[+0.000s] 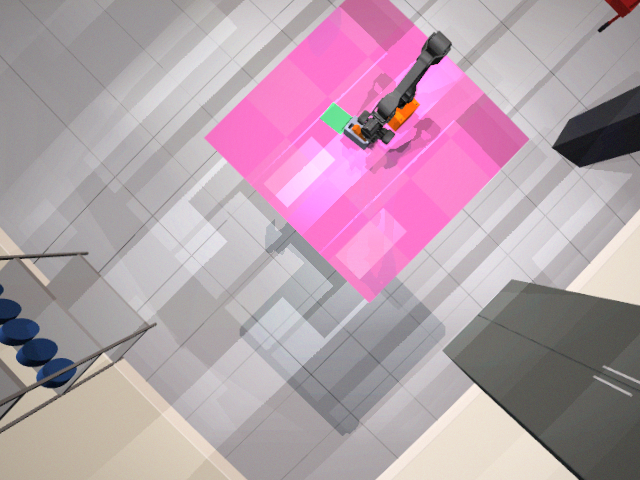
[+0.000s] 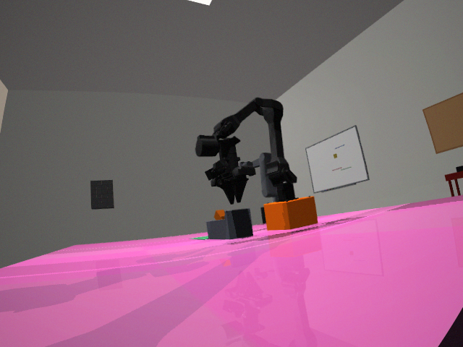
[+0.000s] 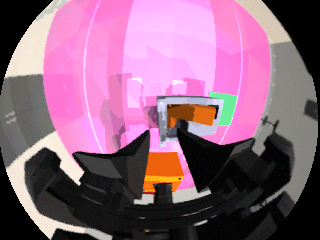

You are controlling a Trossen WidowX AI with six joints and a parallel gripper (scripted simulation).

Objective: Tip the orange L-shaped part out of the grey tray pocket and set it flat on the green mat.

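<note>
Above the tray (image 1: 354, 140) (image 2: 216, 230) (image 3: 161, 120), the gripper (image 1: 369, 130) (image 2: 235, 202) (image 3: 163, 131) hangs partly open, released, holding nothing. Below, the orange part (image 1: 356, 130) (image 2: 219, 215) (image 3: 200, 114) sits tilted in its pocket, one end raised above the rim toward the green mat (image 1: 336, 117) (image 2: 200, 238) (image 3: 228, 109) on the desk (image 1: 279, 108) (image 2: 149, 298) (image 3: 170, 30).
</note>
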